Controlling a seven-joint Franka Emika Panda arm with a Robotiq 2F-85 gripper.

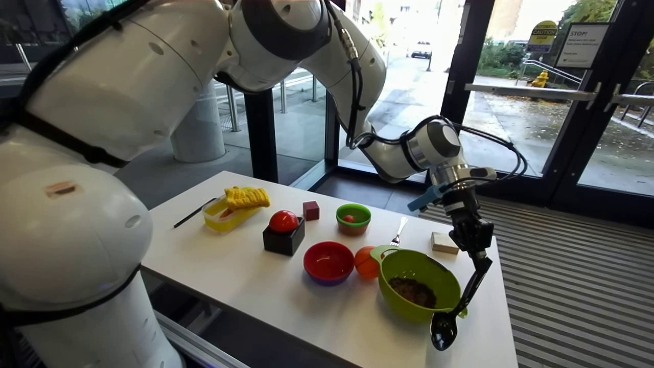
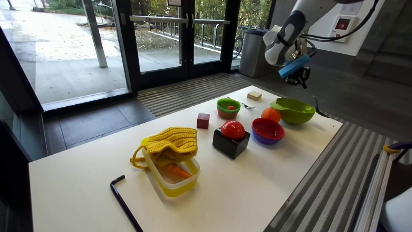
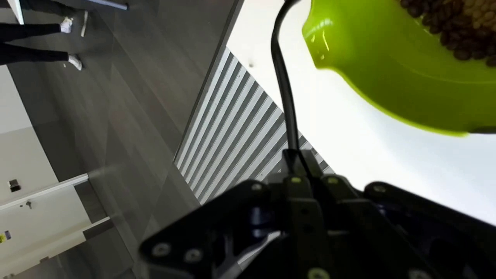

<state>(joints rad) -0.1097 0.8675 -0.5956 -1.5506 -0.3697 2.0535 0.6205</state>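
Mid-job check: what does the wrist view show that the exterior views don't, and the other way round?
Only the wrist view: a person's legs, and pale bean-like pieces distinct from dark ones.
Only the exterior views: the black spoon's head, the orange ball, the red bowl and the yellow knitted cloth.
Shared: the gripper shut on the spoon's handle, the green bowl and the white table.

On the glass door [image 1: 521, 91], a white sign [image 1: 582, 47] reads "STOP!", a yellow sticker [image 1: 543, 37] "CAUTION".

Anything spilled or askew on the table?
Possibly a spill: one dark speck beside the green bowl, too small to identify. Also odd: a yellow knitted item slumped over the yellow container, fabric partly hiding the carrot.
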